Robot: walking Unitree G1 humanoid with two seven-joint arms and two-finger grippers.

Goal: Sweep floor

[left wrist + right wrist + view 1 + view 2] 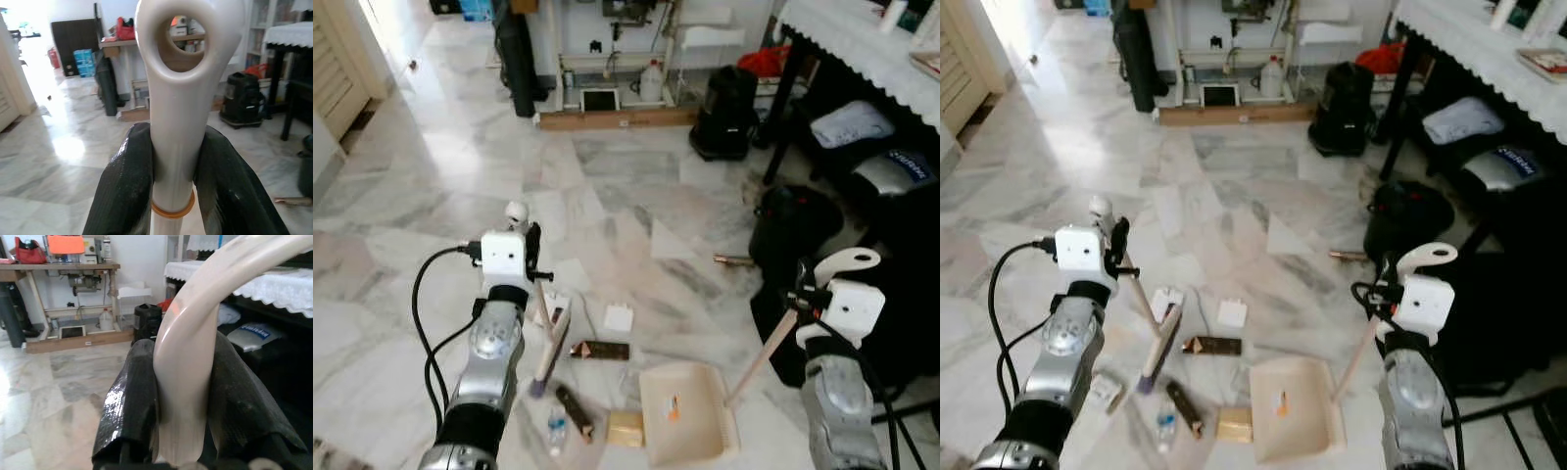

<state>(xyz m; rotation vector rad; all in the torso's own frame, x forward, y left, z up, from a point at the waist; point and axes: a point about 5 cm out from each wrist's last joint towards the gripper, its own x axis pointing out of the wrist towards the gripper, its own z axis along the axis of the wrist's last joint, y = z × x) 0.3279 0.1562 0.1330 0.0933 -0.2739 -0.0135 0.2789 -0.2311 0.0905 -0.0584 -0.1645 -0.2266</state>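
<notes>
Tool on our left arm (173, 186) is clamped on the cream plastic handle of a long-handled brush (548, 345), its two black fingers (122, 191) squeezing the shaft just below the hanging loop, and the bristle end rests on the pale marble floor (636, 186) among the litter. Our right tool (183, 416) is likewise closed around the curved cream handle of the beige plastic dustpan (683, 413), which sits flat on the floor in front of us with a small orange-and-white sticker on it. Between brush and pan lie a brown wrapper (600, 350), a white paper square (619, 318), a dark brown stick-shaped piece (574, 409), a tan block (626, 429) and a small clear bottle (556, 427). We judge the main risk is a stroke that pushes the heavier pieces past the pan's lip or rolls the bottle aside, since the brush head is narrow and the litter is spread wider than it. If the pan tilts under our grip, its front edge could lift and let debris slide beneath. A slanted brush handle may also twist in the fingers under side load.
</notes>
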